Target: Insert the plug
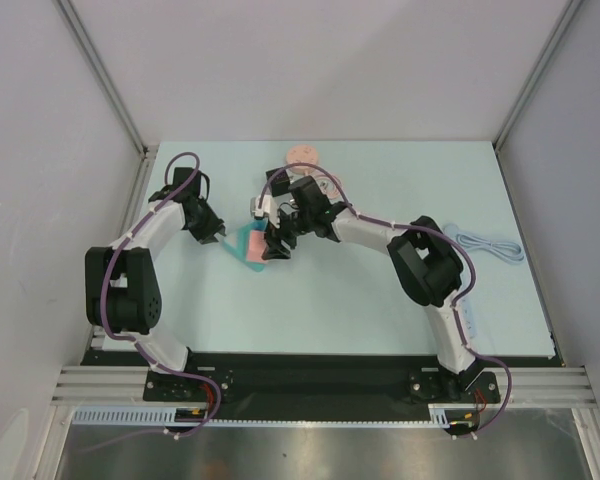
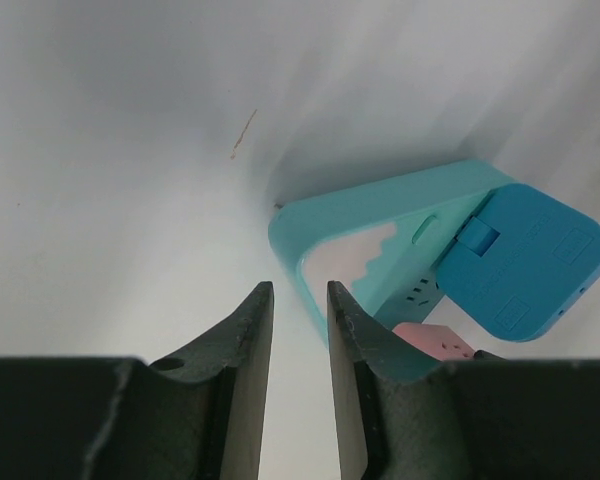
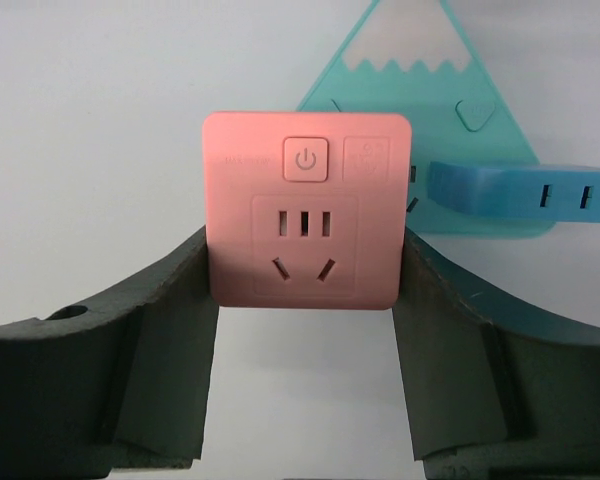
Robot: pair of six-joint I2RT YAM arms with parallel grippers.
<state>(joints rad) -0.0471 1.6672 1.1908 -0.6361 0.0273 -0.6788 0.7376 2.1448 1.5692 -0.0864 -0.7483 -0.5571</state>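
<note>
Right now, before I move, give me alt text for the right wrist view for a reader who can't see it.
A square pink plug with a power button and socket holes is clamped between the dark fingers of the right gripper. Behind it is a teal mountain-shaped socket block, with a blue adapter against it at the picture's right.

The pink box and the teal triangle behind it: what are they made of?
The pink box looks like moulded plastic, matte: even colour, rounded corners, crisp pin slots and a square button. The teal triangle seems plastic too, smooth with a slight sheen, edges softly rounded.
</note>
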